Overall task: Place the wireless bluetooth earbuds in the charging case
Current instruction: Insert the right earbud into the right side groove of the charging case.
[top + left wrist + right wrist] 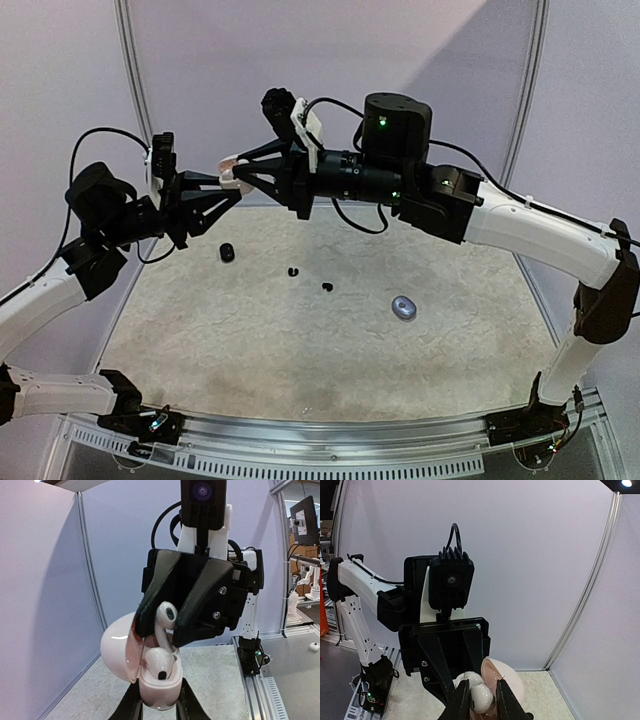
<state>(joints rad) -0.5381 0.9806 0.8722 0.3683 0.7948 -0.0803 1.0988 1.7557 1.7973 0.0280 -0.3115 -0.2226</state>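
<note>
Evenly and brightly lit from overhead, with a ceiling lamp (627, 483) glaring at the top right corner of the right wrist view and a diagonal shadow band crossing the back wall (440, 70). Soft glare on the pink case lid (117, 645); strong fisheye bending at the edges, close-up black parts slightly soft
</note>
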